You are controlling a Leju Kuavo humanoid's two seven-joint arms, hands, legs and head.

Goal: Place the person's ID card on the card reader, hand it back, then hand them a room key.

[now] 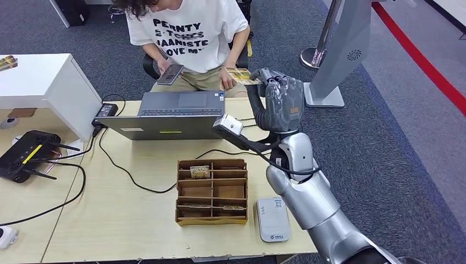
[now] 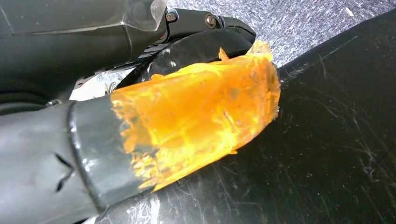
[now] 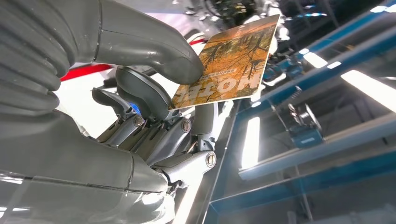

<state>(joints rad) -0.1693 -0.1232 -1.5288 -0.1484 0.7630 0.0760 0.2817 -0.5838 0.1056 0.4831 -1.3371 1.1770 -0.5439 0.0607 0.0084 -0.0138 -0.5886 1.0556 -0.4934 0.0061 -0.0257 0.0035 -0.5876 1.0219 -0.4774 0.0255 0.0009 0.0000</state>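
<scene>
Right hand [image 3: 140, 107] fingers: thick grey thumb [image 3: 154, 51] presses the orange forest-print room key card [image 3: 229, 60] down onto the darker fingers under it, so the card is pinched at one corner and most of it sticks out free. In the head view that right hand [image 1: 283, 99] is raised past the far edge of the pale wooden desk [image 1: 126, 220], and the card [image 1: 243, 76] reaches toward the seated person in a white printed T-shirt [image 1: 189, 33]; their hand [image 1: 226, 82] is at the card's near end, contact unclear. Their other hand holds a dark phone [image 1: 170, 73]. Left hand: the wrist view has a grey cover and an orange translucent piece [image 2: 201, 116] against a dark surface, so I cannot tell the finger state. Between robot and person sits an open grey laptop [image 1: 170, 115], back of the lid facing the robot. Nearer: brown cardboard slotted card organiser [image 1: 211, 191], white card reader [image 1: 273, 219] just beside it on the arm's side. Black router with antennas [image 1: 25, 155] and black cables [image 1: 118, 165] lie on the desk's left part. White cabinet [image 1: 46, 88] at the left, grey stand base [image 1: 329, 93] on the carpet at the right.
</scene>
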